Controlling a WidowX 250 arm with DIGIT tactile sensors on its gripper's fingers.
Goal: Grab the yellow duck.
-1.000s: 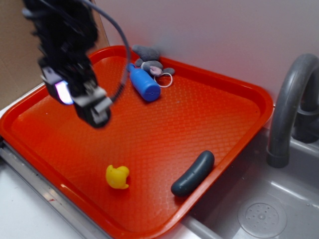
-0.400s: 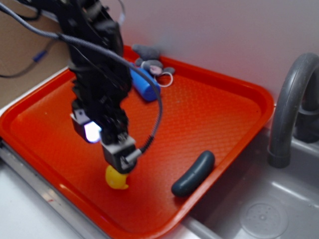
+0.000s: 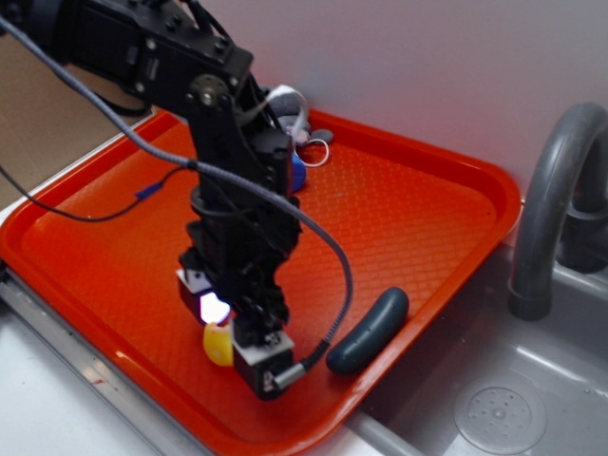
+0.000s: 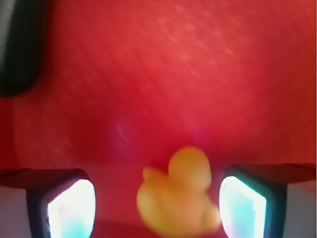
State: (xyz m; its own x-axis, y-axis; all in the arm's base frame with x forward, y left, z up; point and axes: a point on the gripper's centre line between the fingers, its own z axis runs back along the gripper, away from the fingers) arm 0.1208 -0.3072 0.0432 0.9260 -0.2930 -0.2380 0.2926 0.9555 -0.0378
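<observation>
Red tray (image 3: 418,199) is the landmark; it sits beside a grey sink (image 3: 494,399) with a grey tap (image 3: 546,209) off its right edge.

Yellow duck (image 3: 218,344) stands on the tray floor near the tray's front rim, partly hidden in the exterior view behind the black arm. In the wrist view the duck (image 4: 179,198) is blurred but upright on the red surface.

Gripper (image 4: 157,203) is down low over the tray's front part, around the duck. Jaws stand wide apart, one finger (image 4: 67,206) on each side of the toy; the duck sits nearer the right-hand finger, with a clear gap on the other side. Nothing is clamped. Whether the near finger touches the duck cannot be told through the blur.

Dark grey sausage toy (image 3: 369,331) lies on the tray floor near the tray's front-right rim, apart from the duck. Blue bottle (image 3: 297,173) and some grey bits lie at the tray's back rim, partly hidden by the arm.
</observation>
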